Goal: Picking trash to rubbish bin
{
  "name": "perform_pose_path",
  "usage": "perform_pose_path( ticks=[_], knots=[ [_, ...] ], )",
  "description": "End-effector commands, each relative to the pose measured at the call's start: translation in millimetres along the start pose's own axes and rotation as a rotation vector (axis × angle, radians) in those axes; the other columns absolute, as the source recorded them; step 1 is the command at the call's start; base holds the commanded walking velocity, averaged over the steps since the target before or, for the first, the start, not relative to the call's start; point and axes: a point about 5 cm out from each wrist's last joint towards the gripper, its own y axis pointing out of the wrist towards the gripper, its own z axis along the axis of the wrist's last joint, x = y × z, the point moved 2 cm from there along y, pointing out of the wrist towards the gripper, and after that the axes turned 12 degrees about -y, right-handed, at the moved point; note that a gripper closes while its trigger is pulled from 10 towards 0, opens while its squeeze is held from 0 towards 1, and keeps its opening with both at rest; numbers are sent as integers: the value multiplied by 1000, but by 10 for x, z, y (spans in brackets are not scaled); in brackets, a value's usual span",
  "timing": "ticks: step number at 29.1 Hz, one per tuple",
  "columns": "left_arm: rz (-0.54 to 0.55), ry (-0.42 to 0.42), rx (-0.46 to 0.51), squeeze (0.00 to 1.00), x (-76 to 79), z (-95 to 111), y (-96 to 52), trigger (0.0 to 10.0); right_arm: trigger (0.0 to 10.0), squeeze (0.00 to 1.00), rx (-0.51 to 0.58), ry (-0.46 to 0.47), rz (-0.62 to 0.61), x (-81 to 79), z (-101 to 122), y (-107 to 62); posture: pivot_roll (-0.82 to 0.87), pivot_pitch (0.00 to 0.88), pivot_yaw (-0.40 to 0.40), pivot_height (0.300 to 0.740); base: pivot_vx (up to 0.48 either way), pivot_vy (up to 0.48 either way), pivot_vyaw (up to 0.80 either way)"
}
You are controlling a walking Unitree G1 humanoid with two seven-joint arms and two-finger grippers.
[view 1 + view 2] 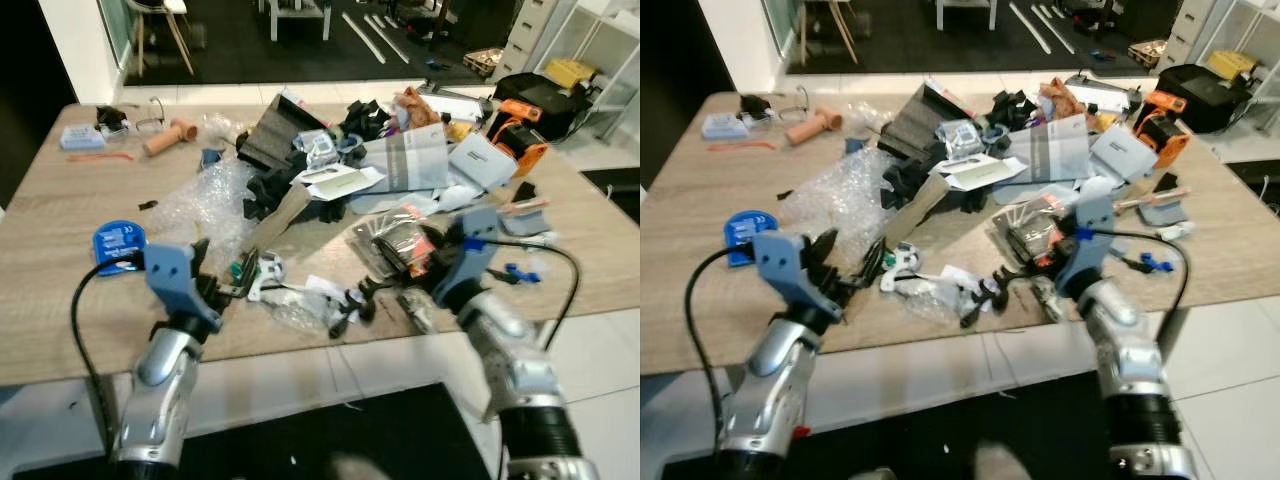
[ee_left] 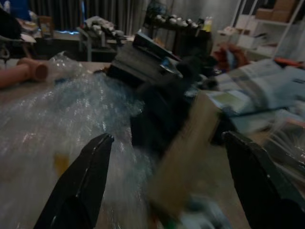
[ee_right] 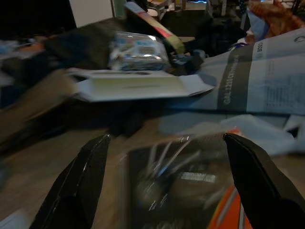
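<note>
Cluttered counter (image 1: 60,300): your left pincer (image 1: 215,285) and right pincer (image 1: 425,275), fingers apart, sit at its near edge; packet (image 1: 395,240) lies just beyond the right.

Both silver arms reach forward toward twelve o'clock; the left claw (image 1: 215,285) and the right claw (image 1: 385,290) hold their long black fingers spread apart.
</note>
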Motion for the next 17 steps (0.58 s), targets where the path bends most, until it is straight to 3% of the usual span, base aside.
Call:
perform_pose_path(
  ticks=[1, 10, 12, 17],
  knots=[
    [-7, -18, 3, 0, 16, -16, 4, 10000, 10000, 0, -34, -7, -36, 71, -34, -5, -84, 0, -33, 740, 0, 0, 0],
    [-35, -40, 15, 0, 29, -7, 3, 10000, 10000, 0, -59, -14, -162, 350, -17, -47, -85, 0, -32, 740, 0, 0, 0],
    [-57, -41, 13, 0, 36, -3, 0, 10000, 10000, 0, -81, 1, -237, 531, 2, -81, -88, 0, -32, 740, 0, 0, 0],
    [-137, -20, 10, 0, 55, 30, -31, 10000, 10000, 0, -149, 54, -273, 737, 21, -150, -90, 0, -37, 740, 0, 0, 0]
  ],
)
